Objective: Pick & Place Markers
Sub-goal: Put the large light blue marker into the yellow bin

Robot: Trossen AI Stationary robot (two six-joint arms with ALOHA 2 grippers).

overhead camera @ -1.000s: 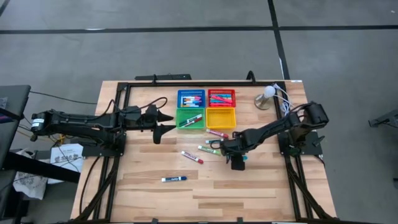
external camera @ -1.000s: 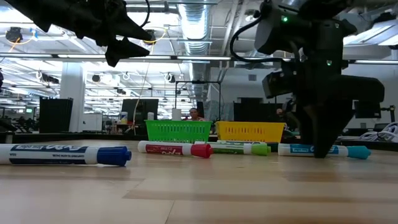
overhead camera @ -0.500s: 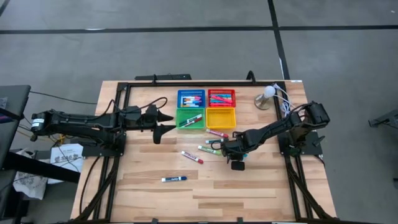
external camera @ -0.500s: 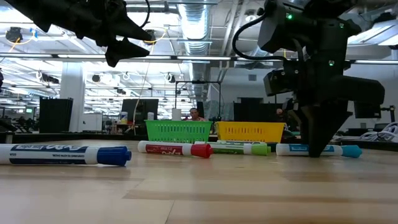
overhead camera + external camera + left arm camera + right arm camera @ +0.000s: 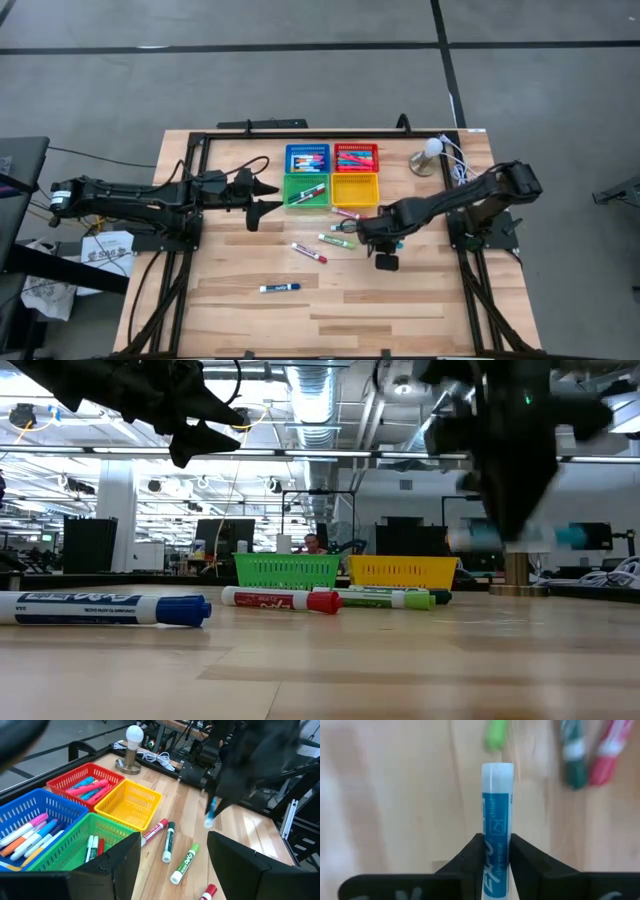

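Observation:
My right gripper (image 5: 374, 234) hangs above the table's middle, shut on a white marker with a teal cap (image 5: 572, 536), which is off the wood. Below and beside it, loose markers lie flat: a green one (image 5: 337, 241), a red one (image 5: 309, 252), a pink-capped one (image 5: 348, 213) and, nearer the near edge, a blue one (image 5: 280, 288). More markers lie in the blue basket (image 5: 307, 158), red basket (image 5: 356, 157) and green basket (image 5: 306, 190). My left gripper (image 5: 262, 195) waits open in the air, left of the green basket. My right gripper pinches the teal-capped marker between its two fingers (image 5: 474, 852) about the middle of its barrel (image 5: 496, 827). The fingers come from above, pointing down, and lie across the marker. It is lifted clear of the table and stays about level.
The four baskets stand in a square at the table's far middle; the yellow basket (image 5: 355, 188) shows no markers. A bulb on a round base (image 5: 428, 155) with a white cable stands at the far right. Bare wood lies toward the near edge.
My right gripper has risen straight up from the table with the teal-capped marker, which lay on the wood between its fingers until half a second ago and now hangs level in the air. The other markers have stayed where they were.

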